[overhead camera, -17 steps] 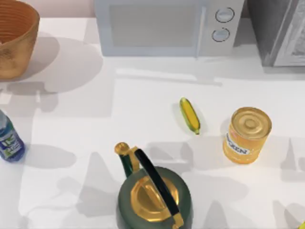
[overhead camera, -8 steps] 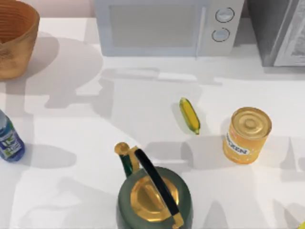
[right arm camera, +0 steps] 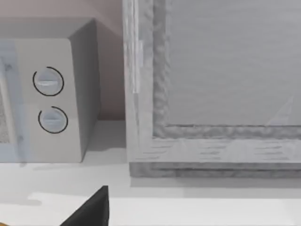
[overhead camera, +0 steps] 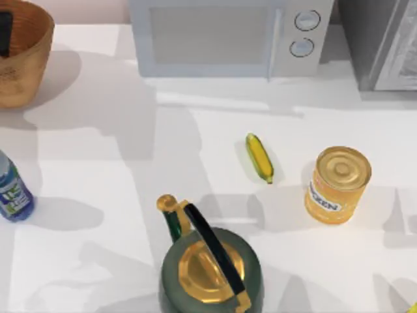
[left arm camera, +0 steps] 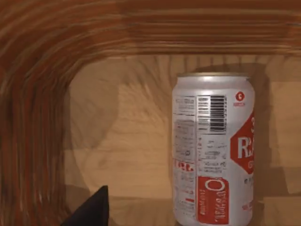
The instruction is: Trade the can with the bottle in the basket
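White kitchen counter [overhead camera: 98,156], microwave [overhead camera: 221,36] at the back. The can [left arm camera: 214,148] lies on its side inside the basket [overhead camera: 29,72], top-left corner. Our left gripper [overhead camera: 5,32] has dipped into the basket since 0.5 s ago; can't tell its finger state. Bottle [overhead camera: 12,189] waits at the left edge, outside. Risk: we're off-centre, so closing could shift the can. Right arm is parked near the microwave.
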Controlling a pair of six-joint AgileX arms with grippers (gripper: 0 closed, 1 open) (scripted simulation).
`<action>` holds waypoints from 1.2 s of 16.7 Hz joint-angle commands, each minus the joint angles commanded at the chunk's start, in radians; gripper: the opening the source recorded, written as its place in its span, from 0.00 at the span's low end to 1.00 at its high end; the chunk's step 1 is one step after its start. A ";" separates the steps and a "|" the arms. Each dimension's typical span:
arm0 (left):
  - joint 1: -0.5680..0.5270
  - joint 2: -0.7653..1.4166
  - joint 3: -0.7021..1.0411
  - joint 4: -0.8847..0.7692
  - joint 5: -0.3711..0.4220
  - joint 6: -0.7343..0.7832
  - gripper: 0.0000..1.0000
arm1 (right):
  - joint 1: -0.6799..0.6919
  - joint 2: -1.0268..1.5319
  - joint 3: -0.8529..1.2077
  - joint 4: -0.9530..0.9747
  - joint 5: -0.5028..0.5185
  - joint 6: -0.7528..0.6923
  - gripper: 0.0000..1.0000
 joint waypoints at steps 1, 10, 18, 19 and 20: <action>0.002 0.033 0.032 -0.015 0.002 0.003 1.00 | 0.000 0.000 0.000 0.000 0.000 0.000 1.00; -0.002 0.084 0.064 -0.016 0.004 0.004 1.00 | 0.000 0.000 0.000 0.000 0.000 0.000 1.00; -0.008 0.179 0.045 0.098 0.003 -0.005 1.00 | 0.000 0.000 0.000 0.000 0.000 0.000 1.00; -0.008 0.179 0.045 0.098 0.003 -0.005 1.00 | 0.000 0.000 0.000 0.000 0.000 0.000 1.00; -0.008 0.179 0.045 0.098 0.003 -0.005 0.92 | 0.000 0.000 0.000 0.000 0.000 0.000 1.00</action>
